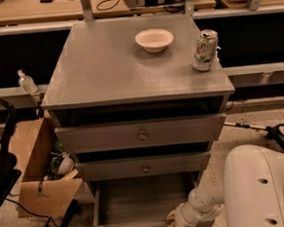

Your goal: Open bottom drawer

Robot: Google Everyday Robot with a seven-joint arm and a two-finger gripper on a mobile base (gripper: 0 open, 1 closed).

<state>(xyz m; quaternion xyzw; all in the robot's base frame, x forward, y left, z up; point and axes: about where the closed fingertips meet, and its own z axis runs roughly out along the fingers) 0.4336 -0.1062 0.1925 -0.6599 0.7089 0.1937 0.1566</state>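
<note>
The bulky white rounded robot arm [258,189] stands right of the pulled-out grey bottom drawer [138,201]; its slimmer white wrist [203,205] slants down-left; the gripper [172,221] sits at the drawer's front panel, right of centre.

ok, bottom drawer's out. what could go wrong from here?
1. The gripper is at the bottom drawer front edge, low right; more pull might drag the drawer off its runners.
2. The can stands near the right edge of the cabinet top; a jolt could topple it.
</note>
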